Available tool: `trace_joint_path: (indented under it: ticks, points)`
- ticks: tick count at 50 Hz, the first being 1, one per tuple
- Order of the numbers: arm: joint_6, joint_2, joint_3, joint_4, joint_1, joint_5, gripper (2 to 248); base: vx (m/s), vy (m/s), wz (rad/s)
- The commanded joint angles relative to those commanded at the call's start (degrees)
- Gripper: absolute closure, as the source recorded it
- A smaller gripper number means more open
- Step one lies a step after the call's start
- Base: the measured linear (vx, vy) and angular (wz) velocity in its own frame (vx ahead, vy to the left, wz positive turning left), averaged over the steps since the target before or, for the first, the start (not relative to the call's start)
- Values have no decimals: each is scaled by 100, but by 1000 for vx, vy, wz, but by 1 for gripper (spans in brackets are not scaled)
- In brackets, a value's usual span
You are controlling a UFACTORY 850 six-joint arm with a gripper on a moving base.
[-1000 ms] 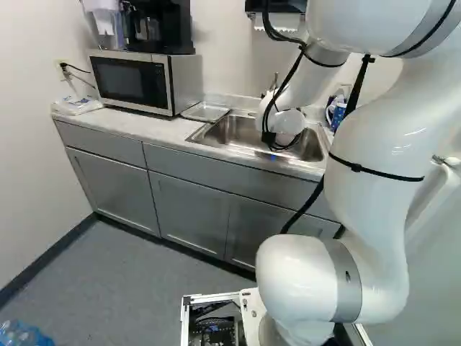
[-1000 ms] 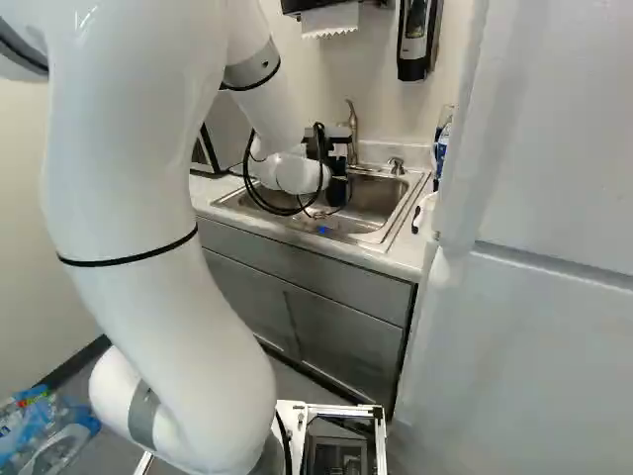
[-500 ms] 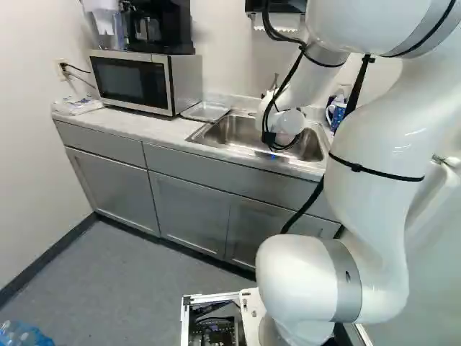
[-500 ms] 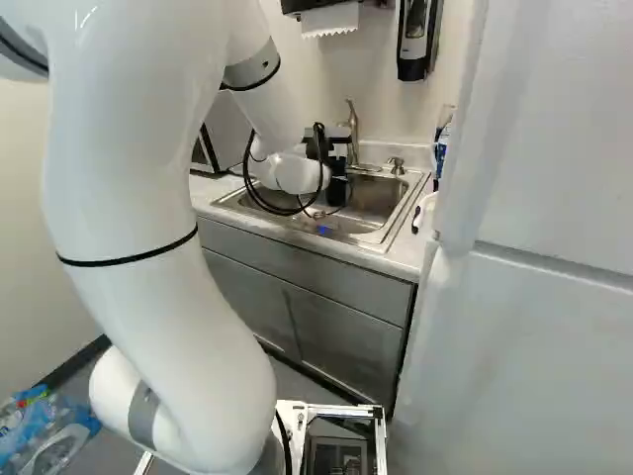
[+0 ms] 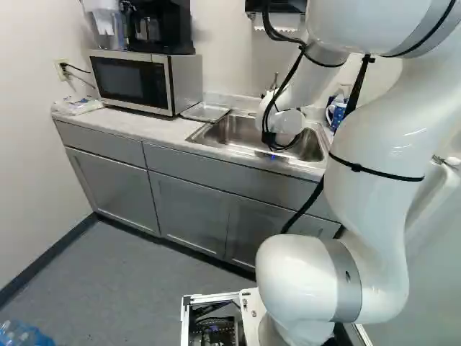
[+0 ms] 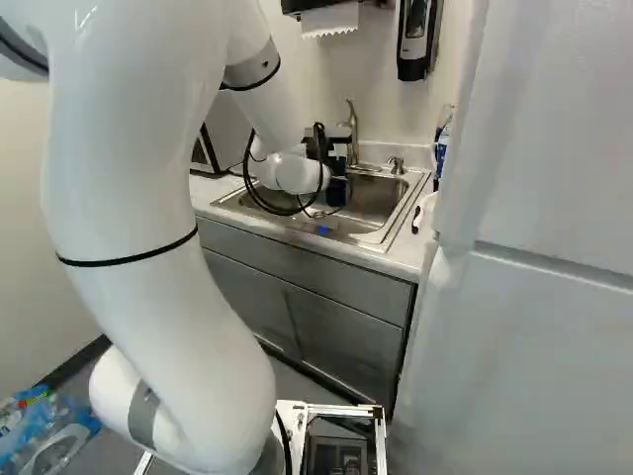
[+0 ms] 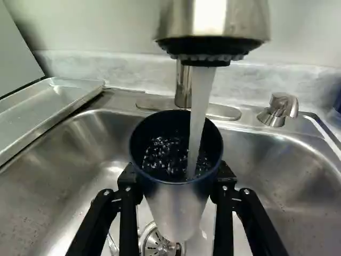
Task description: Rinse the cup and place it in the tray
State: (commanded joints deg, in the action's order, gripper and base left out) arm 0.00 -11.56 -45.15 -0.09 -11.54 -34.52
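Right base view showed you the white arm point(image 6: 163, 237) in its earlier pose; your black two-fingered hand point(image 6: 337, 188) gripped the tapered, dark-lined silver cup point(image 7: 176, 205) from both sides, under running water point(image 7: 200, 106), over the steel sink point(image 7: 80, 154).

The sink point(image 7: 282, 176) is smooth, shiny metal; the cup point(image 7: 176, 210) glossy, perhaps metal too.

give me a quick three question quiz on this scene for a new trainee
1. True or false: the cup is lying in the tray.
2. Where does the water running into the cup come from? a) the soap dispenser b) the faucet c) the coffee maker
3. Fill in the blank: the gripper is holding the cup over the ____.

Key: 1. False; 2. b; 3. sink
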Motion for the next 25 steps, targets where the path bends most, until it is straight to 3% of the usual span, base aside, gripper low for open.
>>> trace_joint_path:
  ticks: [25]
  points:
    - [0, 0, 0, 0, 0, 0, 124, 0, 0, 0]
